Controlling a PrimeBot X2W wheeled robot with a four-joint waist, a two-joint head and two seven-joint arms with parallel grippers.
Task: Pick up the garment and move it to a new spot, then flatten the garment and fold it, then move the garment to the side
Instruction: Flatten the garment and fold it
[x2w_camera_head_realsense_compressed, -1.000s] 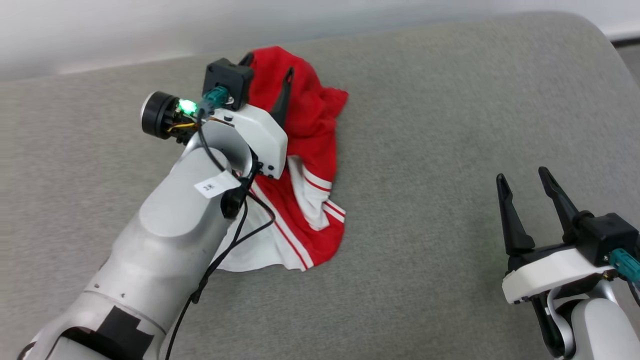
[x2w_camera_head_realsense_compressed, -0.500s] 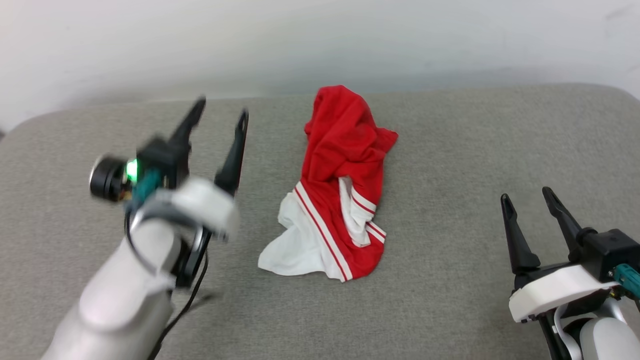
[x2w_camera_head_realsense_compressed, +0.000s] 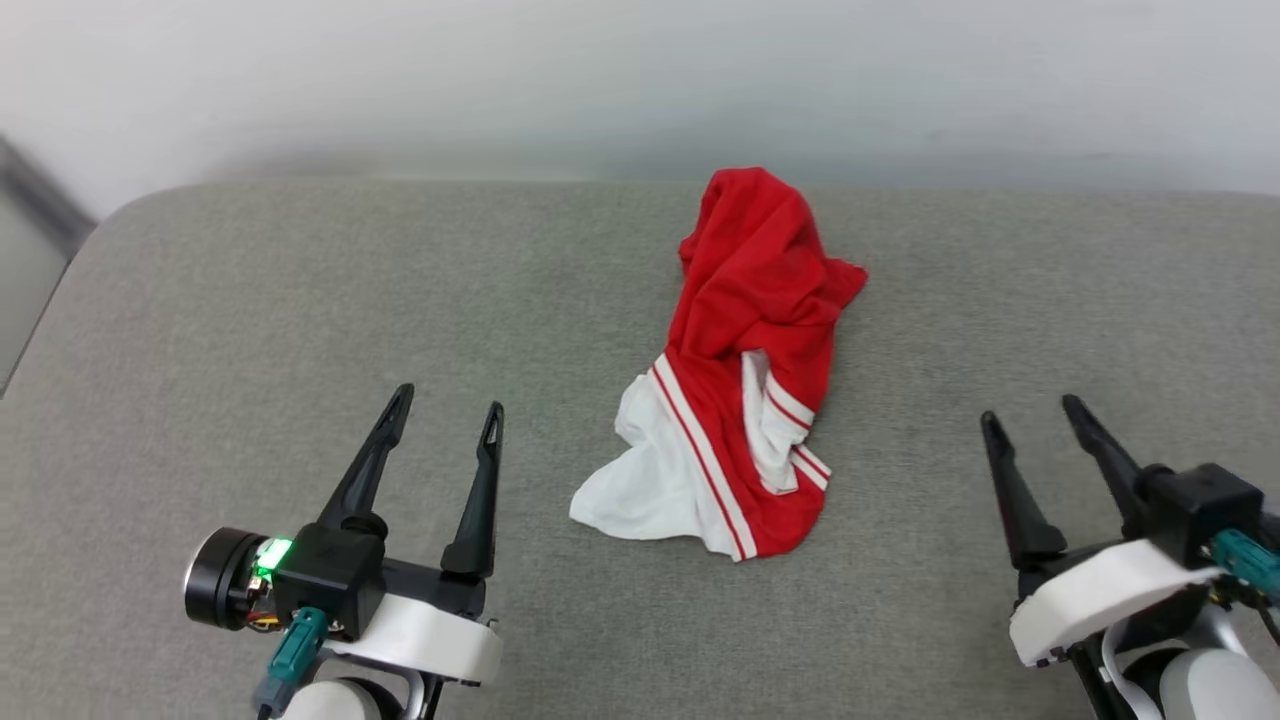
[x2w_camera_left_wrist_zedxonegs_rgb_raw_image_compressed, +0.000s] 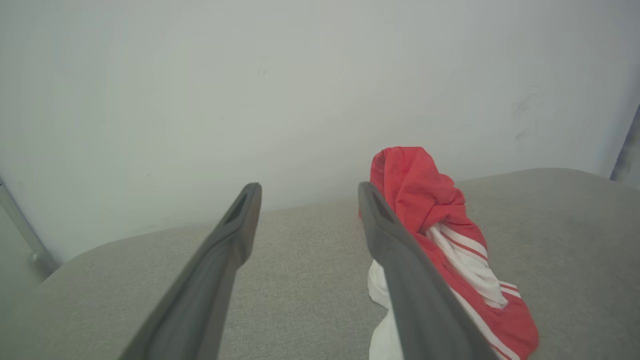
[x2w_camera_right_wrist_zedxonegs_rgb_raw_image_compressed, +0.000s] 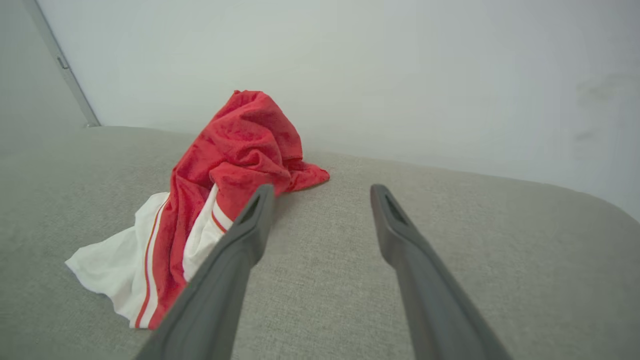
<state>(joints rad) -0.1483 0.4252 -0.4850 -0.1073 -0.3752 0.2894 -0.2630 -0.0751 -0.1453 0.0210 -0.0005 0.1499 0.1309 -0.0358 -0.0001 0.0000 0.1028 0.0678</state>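
The garment (x2w_camera_head_realsense_compressed: 750, 370), red with white sleeves and red-white striped trim, lies crumpled in a heap near the middle of the grey surface, its red end toward the wall. My left gripper (x2w_camera_head_realsense_compressed: 447, 415) stands open at the lower left, well apart from the cloth, nothing between its fingers. My right gripper (x2w_camera_head_realsense_compressed: 1030, 412) is open at the lower right, also empty. In the left wrist view the garment (x2w_camera_left_wrist_zedxonegs_rgb_raw_image_compressed: 450, 240) sits behind the right finger. In the right wrist view the garment (x2w_camera_right_wrist_zedxonegs_rgb_raw_image_compressed: 220, 190) lies left of the open right gripper (x2w_camera_right_wrist_zedxonegs_rgb_raw_image_compressed: 322, 189).
The grey fabric surface (x2w_camera_head_realsense_compressed: 250, 330) has a rounded far-left corner and ends at a pale wall (x2w_camera_head_realsense_compressed: 600, 80) just behind the garment. A grey vertical strip (x2w_camera_head_realsense_compressed: 30, 200) runs along the far left.
My left arm has drawn back from over the garment to the lower left, leaving the cloth lying free. The head camera has also shifted. The right gripper has moved a little and risen slightly.
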